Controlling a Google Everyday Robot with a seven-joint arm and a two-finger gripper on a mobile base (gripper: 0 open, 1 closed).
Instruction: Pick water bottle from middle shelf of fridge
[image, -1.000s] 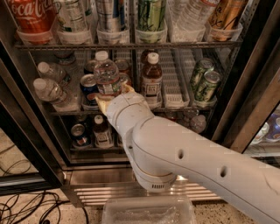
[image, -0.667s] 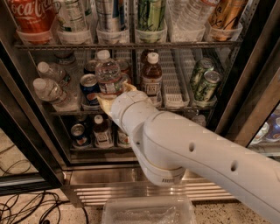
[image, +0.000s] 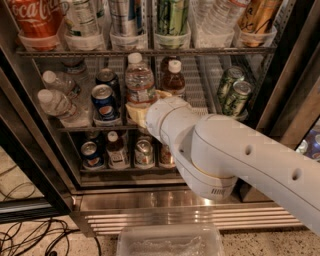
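Bottles (image: 56, 102), two clear ones with white caps, lie on their sides at the left end of the middle shelf (image: 80, 128) of the fridge (image: 282, 95). Just right of them stand two blue soda cans (image: 103, 100), one behind the other. Next comes the water bottle (image: 139, 80), upright near the front of the shelf. The gripper (image: 148, 103) sits at its base, touching its lower part from the near right. Whether it is clamped on the bottle cannot be told, since the white arm (image: 240, 155) covers it. A brown tea bottle (image: 174, 77) stands just right of the water bottle, and two green cans (image: 234, 92) stand further right. The upper rack's clear cup holders (image: 127, 37) carry cans and bottles, and the lower rack (image: 125, 169) holds small cans and bottles.
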